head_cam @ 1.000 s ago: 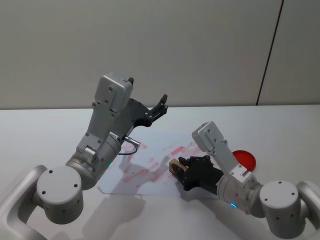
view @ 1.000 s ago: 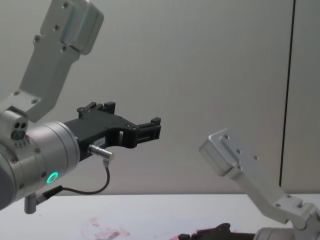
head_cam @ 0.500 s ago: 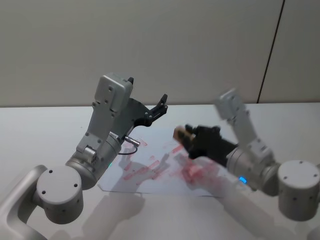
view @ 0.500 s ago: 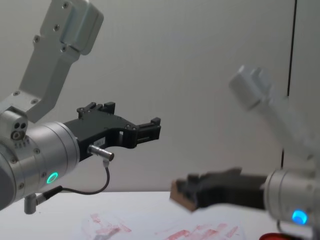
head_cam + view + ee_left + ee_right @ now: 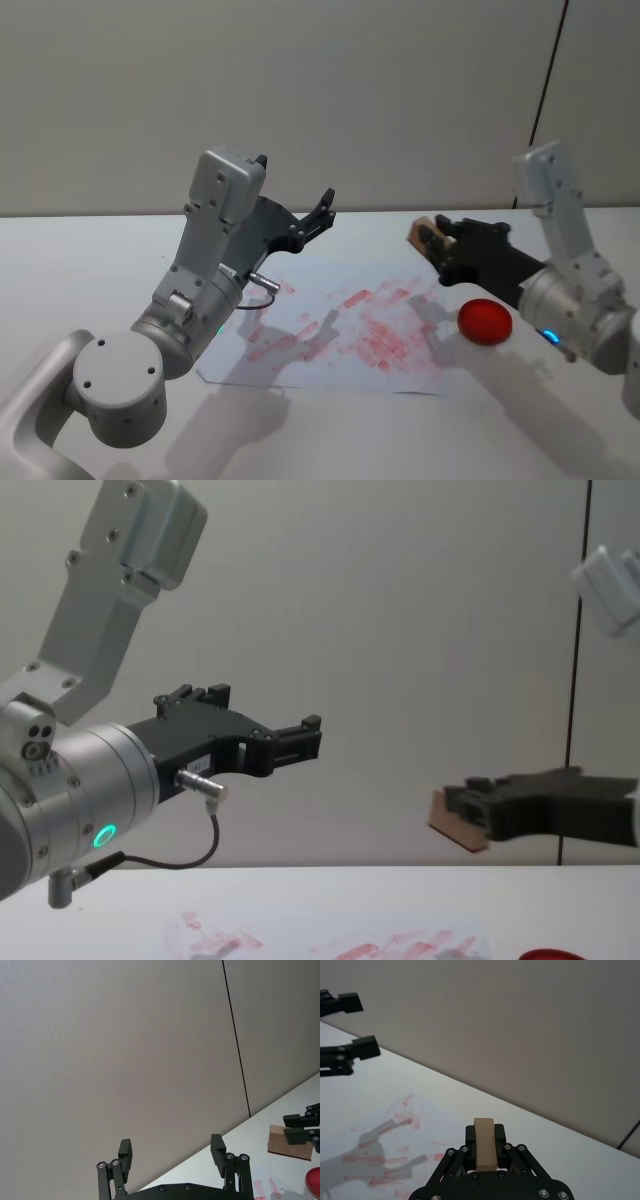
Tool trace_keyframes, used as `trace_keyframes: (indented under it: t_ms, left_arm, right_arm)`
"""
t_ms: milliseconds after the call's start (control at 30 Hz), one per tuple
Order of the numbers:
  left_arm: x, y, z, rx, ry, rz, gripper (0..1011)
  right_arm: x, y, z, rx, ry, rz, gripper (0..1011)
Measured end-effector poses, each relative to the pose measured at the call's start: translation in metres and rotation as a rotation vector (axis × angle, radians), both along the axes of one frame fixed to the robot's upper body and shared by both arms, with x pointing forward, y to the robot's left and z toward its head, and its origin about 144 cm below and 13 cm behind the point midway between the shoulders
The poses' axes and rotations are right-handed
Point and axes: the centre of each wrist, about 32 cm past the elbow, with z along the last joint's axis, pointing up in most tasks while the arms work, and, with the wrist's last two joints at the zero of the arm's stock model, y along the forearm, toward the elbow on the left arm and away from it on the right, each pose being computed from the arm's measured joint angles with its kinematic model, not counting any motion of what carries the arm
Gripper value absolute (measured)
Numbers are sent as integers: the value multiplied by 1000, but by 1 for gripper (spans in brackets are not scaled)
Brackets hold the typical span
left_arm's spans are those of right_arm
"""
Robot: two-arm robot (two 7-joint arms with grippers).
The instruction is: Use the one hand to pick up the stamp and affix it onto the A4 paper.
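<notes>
Head view shows flat round red ink pad point(image 5: 485, 321) beside ink-smeared white A4 paper point(image 5: 340, 330). Right gripper point(image 5: 484, 1147) clamps tan wooden block stamp point(image 5: 484, 1149), lifted clear; left gripper point(image 5: 171, 1152) spread wide, empty.

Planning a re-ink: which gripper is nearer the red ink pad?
Right. The right gripper, holding the stamp, hangs just above and behind the ink pad; the left gripper is raised far across the paper.

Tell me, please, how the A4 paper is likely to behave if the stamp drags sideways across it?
The A4 paper lies flat and loose on the white table, nothing pinning it, so it would probably slide or wrinkle. It looks thin, so likely floppy and light. The stamp, held by the right gripper above the sheet's far right corner, looks rigid.
</notes>
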Motion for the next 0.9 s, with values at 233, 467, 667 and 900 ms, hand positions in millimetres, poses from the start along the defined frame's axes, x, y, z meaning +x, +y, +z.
trace_keyframes:
  t_ms: [233, 467, 667, 900]
  left_arm:
    - [0, 0, 0, 0, 0, 0, 1001]
    - [0, 0, 0, 0, 0, 0, 1002]
    - [0, 0, 0, 0, 0, 0, 1001]
    - [0, 0, 0, 0, 0, 0, 1001]
  right_arm:
    - [-2, -18, -7, -52, 14, -42, 205]
    - [-3, -29, -18, -99, 34, -73, 205]
    - [-2, -34, -29, -135, 54, -90, 205]
    - [-2, -35, -37, -157, 75, -97, 205]
